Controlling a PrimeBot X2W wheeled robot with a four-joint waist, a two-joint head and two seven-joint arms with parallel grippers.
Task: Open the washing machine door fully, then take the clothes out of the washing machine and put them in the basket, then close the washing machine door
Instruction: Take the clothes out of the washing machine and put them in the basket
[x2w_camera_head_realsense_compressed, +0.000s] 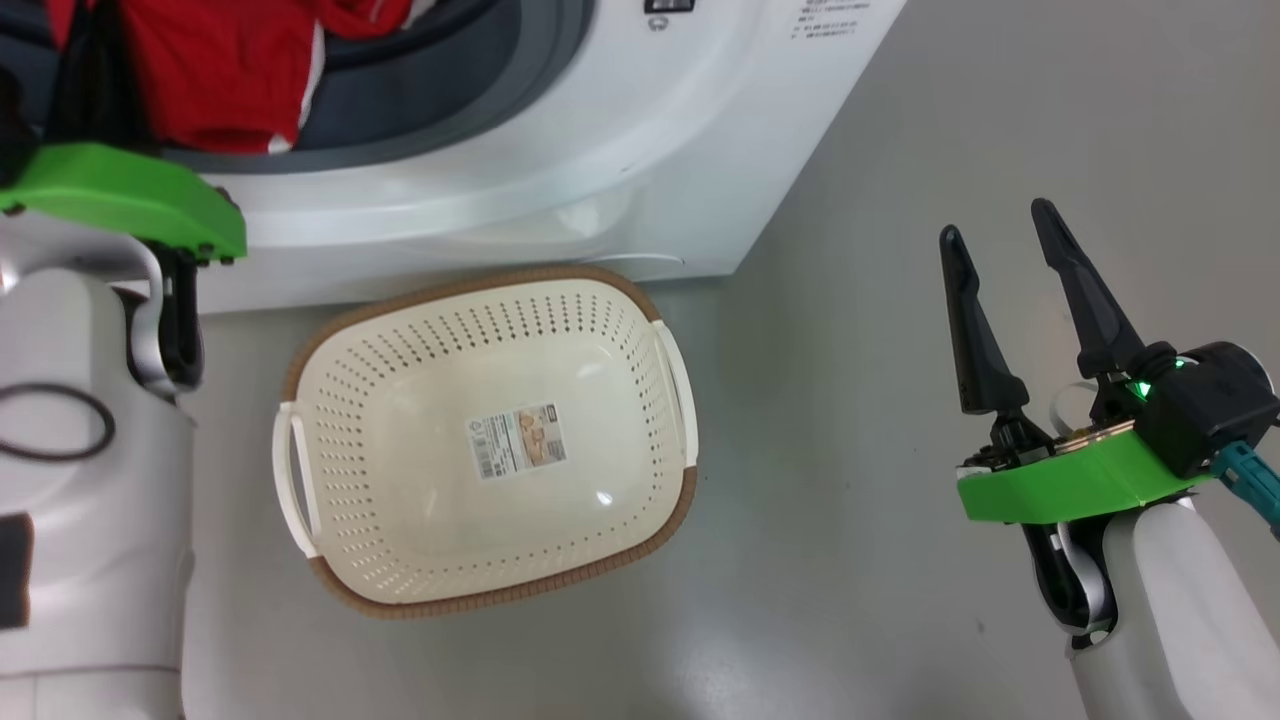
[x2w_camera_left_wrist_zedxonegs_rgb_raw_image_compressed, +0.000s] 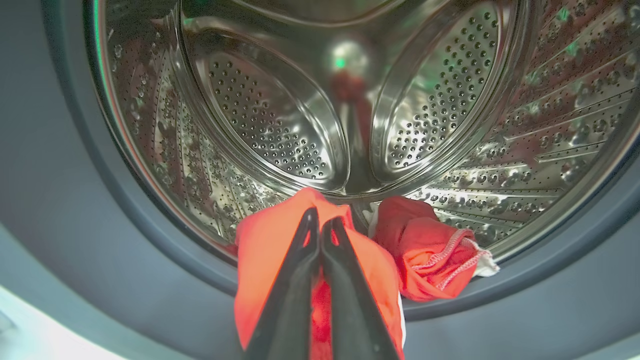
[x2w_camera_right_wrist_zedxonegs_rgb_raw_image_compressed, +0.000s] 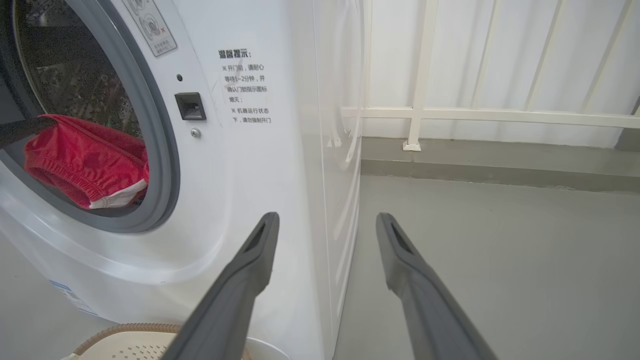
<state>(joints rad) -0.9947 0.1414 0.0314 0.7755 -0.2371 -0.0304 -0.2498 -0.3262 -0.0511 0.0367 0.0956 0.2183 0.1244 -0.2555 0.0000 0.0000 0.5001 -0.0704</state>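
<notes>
The washing machine (x2w_camera_head_realsense_compressed: 620, 130) stands open, and its door is out of view. At the mouth of the steel drum (x2w_camera_left_wrist_zedxonegs_rgb_raw_image_compressed: 280, 125), my left gripper (x2w_camera_left_wrist_zedxonegs_rgb_raw_image_compressed: 320, 215) is shut on a red piece of the clothes (x2w_camera_left_wrist_zedxonegs_rgb_raw_image_compressed: 265, 240), which hangs over the grey gasket (x2w_camera_left_wrist_zedxonegs_rgb_raw_image_compressed: 75, 200). A second red garment with white trim (x2w_camera_left_wrist_zedxonegs_rgb_raw_image_compressed: 425, 250) lies just to its right. From the head view the clothes (x2w_camera_head_realsense_compressed: 220, 70) spill from the opening above my left arm's green bracket (x2w_camera_head_realsense_compressed: 130, 195). The cream basket (x2w_camera_head_realsense_compressed: 400, 350) sits empty on the floor below. My right gripper (x2w_camera_head_realsense_compressed: 995, 222) hovers open to the right, holding nothing.
Grey floor (x2w_camera_head_realsense_compressed: 850, 450) stretches right of the basket and machine. In the right wrist view the machine's white side (x2w_camera_right_wrist_zedxonegs_rgb_raw_image_compressed: 300, 175) rises just beyond my open right gripper (x2w_camera_right_wrist_zedxonegs_rgb_raw_image_compressed: 326, 218), with a white railing (x2w_camera_right_wrist_zedxonegs_rgb_raw_image_compressed: 500, 117) and wall behind. The basket's rim (x2w_camera_right_wrist_zedxonegs_rgb_raw_image_compressed: 125, 330) shows at the bottom.
</notes>
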